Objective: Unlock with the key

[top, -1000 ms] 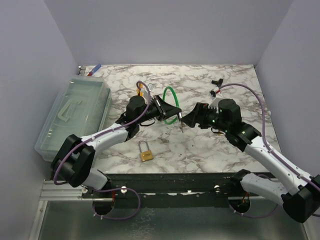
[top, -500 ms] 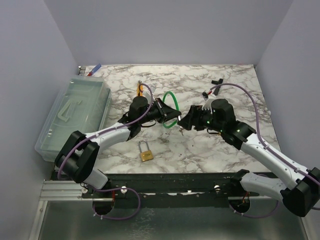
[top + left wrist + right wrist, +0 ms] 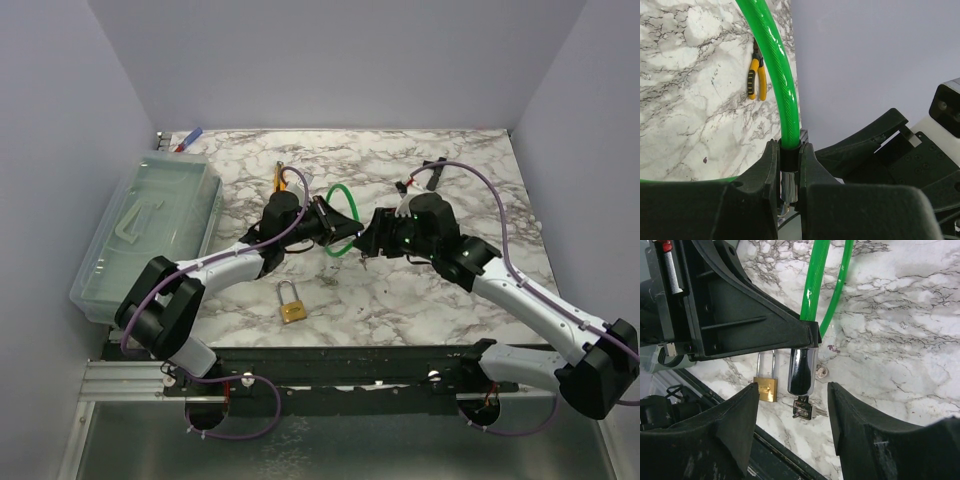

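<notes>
Top external: marble tabletop (image 3: 420,305), lavender walls (image 3: 330,60), clear bin (image 3: 150,235).

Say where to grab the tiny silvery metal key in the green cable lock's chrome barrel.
Flat head of the key, all that shows outside the chrome barrel held by the left gripper. Likely approach: open right gripper along the barrel's axis.

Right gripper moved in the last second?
Yes. The right gripper shifted left, closer to the green cable loop, judged against the stationary brass padlock.
</notes>
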{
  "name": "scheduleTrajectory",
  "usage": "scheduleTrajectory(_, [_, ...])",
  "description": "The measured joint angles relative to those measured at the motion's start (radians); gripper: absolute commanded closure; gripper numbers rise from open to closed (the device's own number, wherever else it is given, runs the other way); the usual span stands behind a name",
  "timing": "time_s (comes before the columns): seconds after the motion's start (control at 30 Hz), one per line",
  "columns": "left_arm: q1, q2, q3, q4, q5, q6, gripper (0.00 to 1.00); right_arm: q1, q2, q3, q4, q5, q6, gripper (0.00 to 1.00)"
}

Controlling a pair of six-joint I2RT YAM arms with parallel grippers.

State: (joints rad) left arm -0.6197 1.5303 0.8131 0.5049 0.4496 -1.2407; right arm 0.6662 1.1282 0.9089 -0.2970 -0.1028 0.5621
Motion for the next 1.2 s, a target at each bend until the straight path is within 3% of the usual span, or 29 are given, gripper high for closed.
scheduleTrajectory(0.4, [0.001,0.011,0.010,0.000,0.000,0.000,1.00,0.015,0.043,0.005,-0.013,0.040,-0.013,0.46])
scheduleTrajectory(0.97, [0.001,0.030,0.020,0.000,0.000,-0.001,1.00,0.103,0.098,0.068,-0.115,0.141,-0.018,0.41])
scheduleTrajectory(1.2, [0.001,0.035,0.027,0.000,-0.001,-0.001,1.00,0.124,0.126,0.098,-0.179,0.213,-0.022,0.51])
